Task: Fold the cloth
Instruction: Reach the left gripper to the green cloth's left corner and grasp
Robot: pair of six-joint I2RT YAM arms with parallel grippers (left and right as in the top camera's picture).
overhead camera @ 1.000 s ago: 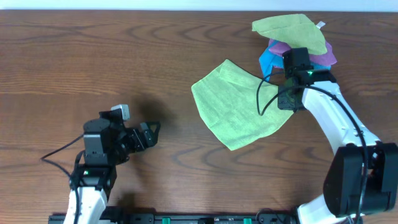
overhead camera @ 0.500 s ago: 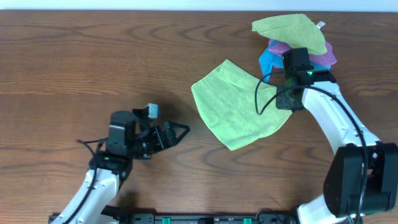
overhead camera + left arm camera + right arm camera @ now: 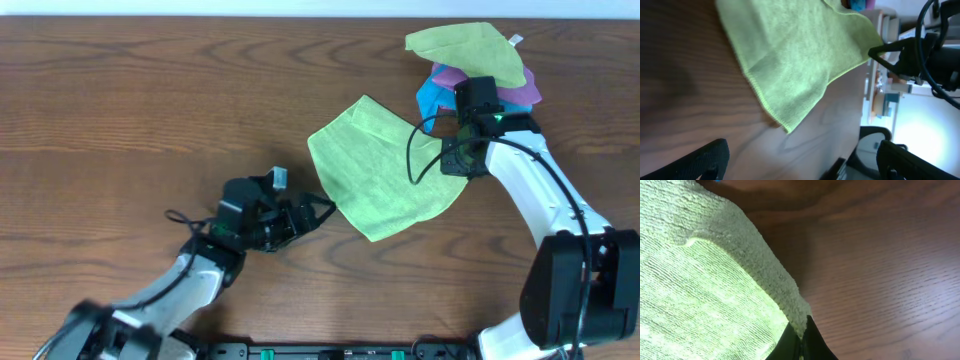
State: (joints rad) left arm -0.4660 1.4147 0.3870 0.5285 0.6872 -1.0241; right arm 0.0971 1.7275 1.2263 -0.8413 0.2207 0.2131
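Observation:
The lime-green cloth (image 3: 380,178) lies spread on the wooden table, right of centre. It also shows in part of the left wrist view (image 3: 795,55) and the right wrist view (image 3: 695,280). My right gripper (image 3: 458,160) is shut on the cloth's right corner; its fingertips (image 3: 801,340) pinch the thick edge. My left gripper (image 3: 322,212) is open and empty, low over the table just left of the cloth's lower corner; its two fingers (image 3: 800,160) frame bare wood short of that corner.
A pile at the back right holds a second green cloth (image 3: 468,50) on top of a purple cloth (image 3: 522,92) and a bright blue cloth (image 3: 433,95). The table's far edge runs along the top.
My left arm has reached right across the table, from the left side up to the cloth's lower corner. The right arm and the cloth have not moved.

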